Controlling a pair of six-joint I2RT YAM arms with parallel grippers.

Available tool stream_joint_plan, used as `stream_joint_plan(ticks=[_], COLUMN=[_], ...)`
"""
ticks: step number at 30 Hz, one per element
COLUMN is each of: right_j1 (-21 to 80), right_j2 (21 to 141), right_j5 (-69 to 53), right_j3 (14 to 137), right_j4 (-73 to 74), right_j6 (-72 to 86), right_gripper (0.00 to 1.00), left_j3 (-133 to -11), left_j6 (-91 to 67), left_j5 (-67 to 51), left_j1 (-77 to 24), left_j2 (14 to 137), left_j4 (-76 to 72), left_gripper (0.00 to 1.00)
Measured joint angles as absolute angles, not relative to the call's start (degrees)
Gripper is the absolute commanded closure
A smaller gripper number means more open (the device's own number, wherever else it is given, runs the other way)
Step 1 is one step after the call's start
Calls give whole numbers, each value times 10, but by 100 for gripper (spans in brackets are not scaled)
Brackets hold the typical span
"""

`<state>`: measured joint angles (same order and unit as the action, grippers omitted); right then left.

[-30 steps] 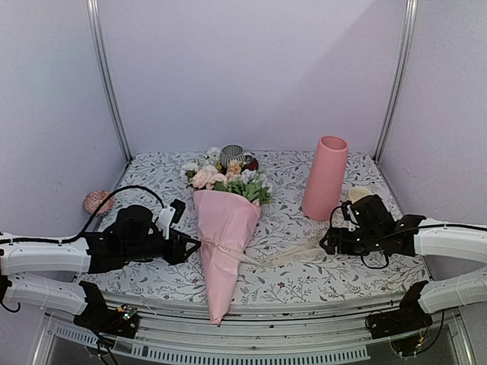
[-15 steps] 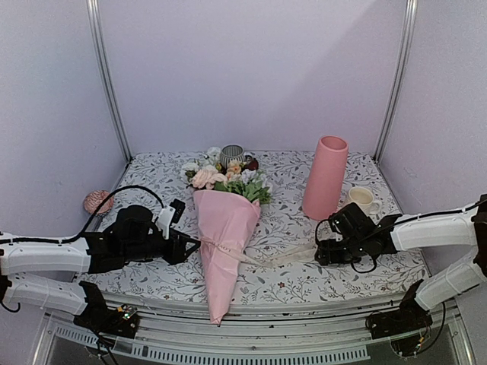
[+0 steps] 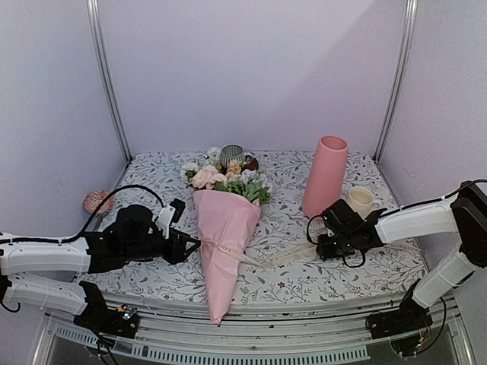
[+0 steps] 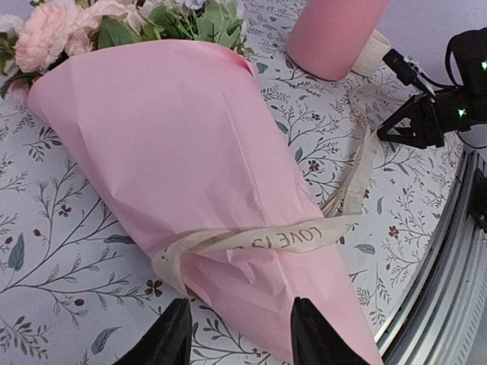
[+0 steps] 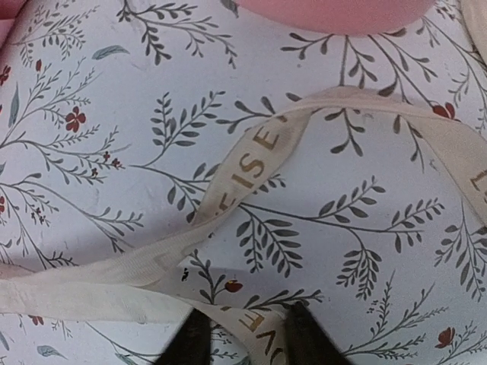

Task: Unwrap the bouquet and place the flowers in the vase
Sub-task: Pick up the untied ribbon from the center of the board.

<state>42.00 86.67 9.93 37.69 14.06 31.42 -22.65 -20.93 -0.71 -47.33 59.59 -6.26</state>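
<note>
From above, the vase, a tall matte pink cylinder, stands upright near the back right corner of the bench with its round mouth facing up. A cream mug sits just beside its base on the right. At the middle of the back edge stands a striped grey cup.

The bouquet lies along the middle of the bench, its point reaching over the front edge. It is a cone of smooth pale pink paper holding the flowers, peach, white and pink blooms with green leaves, which spill from the wide end toward the cup. A flat cream ribbon circles the cone's waist and trails right across the flower-printed cloth.

The left gripper is at the cone's left side by the ribbon. The right gripper is low over the ribbon's loose end, near the vase's base.

In the left wrist view, two black fingers stand apart with the cone's narrow part between them. Whether they press the paper cannot be told. The ribbon carries gold lettering and creases the paper where it binds.

In the right wrist view, the fingers stand a little apart on either side of a strip of the woven ribbon lying flat on the cloth. Whether they pinch it cannot be told.
</note>
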Motion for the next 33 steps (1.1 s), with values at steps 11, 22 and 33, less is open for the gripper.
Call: stream_joint_plan(ticks=[11,22,33], right_j1=[421,424,424], right_j2=[808,618,620], right_j5=[70,-54,-135], right_j3=[383,383,395], right_j4=[164,95,64], right_j6=[277,214,194], right_gripper=[97,97,97], left_j3=[-240,-240,-265], left_j6=[-195,-182,-160], left_j5=[-6,-43,-96], left_j1=[-473,-474,-495], left_j2=[596,596,616], left_j4=[-64,-97,-143], left_gripper=[47,32,2])
